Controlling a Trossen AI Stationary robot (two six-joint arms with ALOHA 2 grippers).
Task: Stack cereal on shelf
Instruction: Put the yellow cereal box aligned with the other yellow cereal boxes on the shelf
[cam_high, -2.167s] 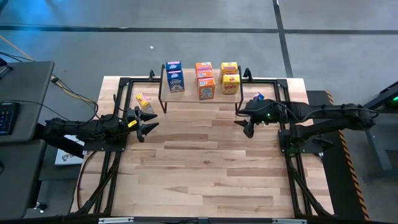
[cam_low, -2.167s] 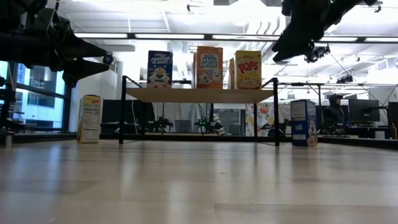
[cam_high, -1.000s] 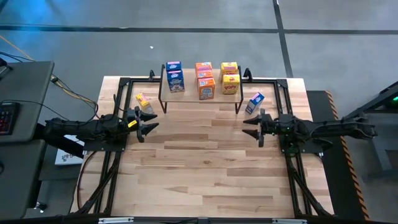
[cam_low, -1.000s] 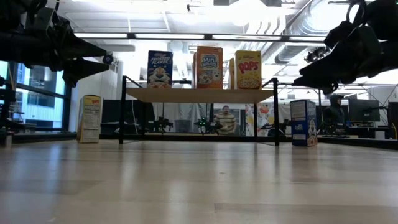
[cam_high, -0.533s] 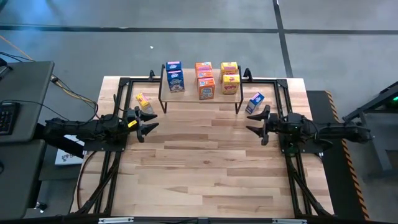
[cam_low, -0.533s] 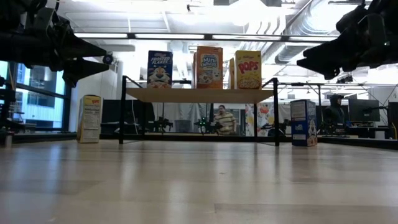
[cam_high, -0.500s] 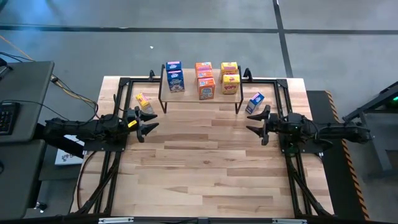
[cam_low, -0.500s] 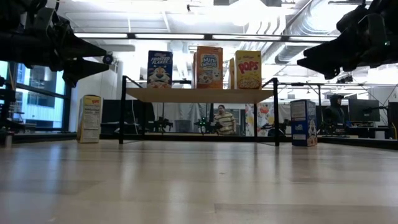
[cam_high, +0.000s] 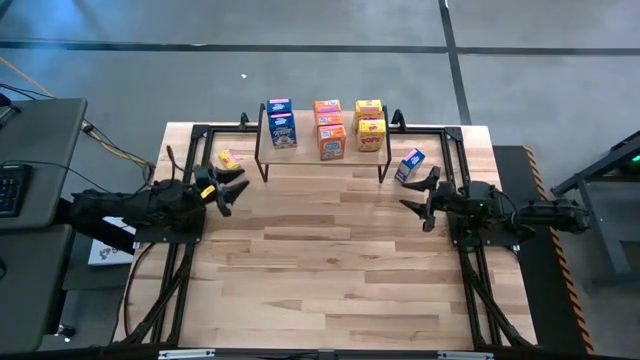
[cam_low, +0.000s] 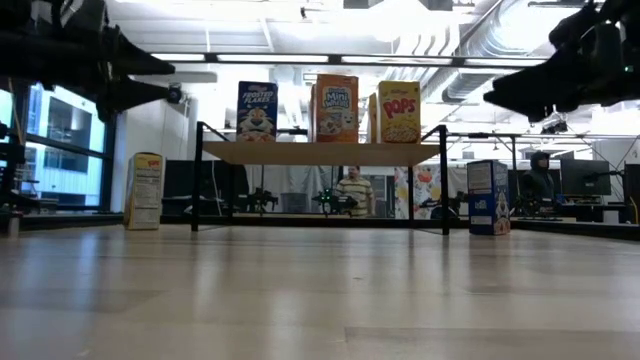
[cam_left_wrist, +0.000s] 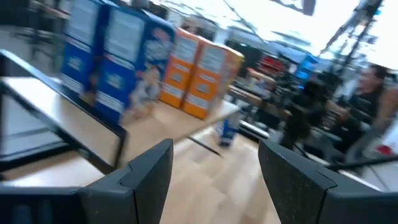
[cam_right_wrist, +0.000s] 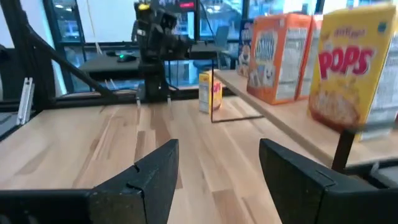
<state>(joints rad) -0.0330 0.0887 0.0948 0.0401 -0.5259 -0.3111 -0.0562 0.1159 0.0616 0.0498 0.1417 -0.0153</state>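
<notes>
Wooden table is carrying the shelf at its far edge, boxes standing on top, a yellow box waiting left of it near the left gripper, which should be squaring up before closing; both it and the right gripper are gaping, holding nothing.

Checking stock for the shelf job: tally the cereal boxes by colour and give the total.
Blue cereal boxes: 3
Orange cereal boxes: 3
Yellow cereal boxes: 3
Total: 9
</notes>
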